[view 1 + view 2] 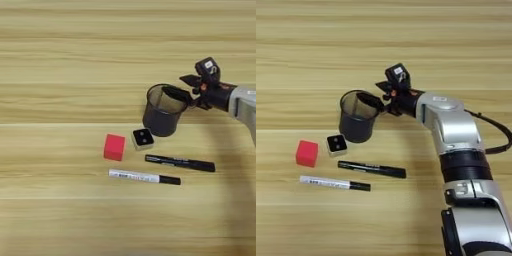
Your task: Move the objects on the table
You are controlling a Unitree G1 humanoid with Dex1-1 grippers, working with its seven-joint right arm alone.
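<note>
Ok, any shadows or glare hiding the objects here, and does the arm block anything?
Left eye view: the forearm casts a soft, broad shadow on the table right of the black marker; no glare. Right eye view: the forearm covers the table's lower right; the white marker lies unobstructed, and the hand overlaps only the pen cup's rim.

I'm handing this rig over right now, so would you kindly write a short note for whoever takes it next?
Right tool: at the right rim of the pen cup, one finger seemingly inside; it has not closed on the rim, and whether it is closing cannot be told.
The cup stands upright on the table, the white block and red cube just in front of it.
The black marker and white marker lie flat in front, apart, both outside the cup.
Done: tool reached the cup. Left: both markers untouched.
</note>
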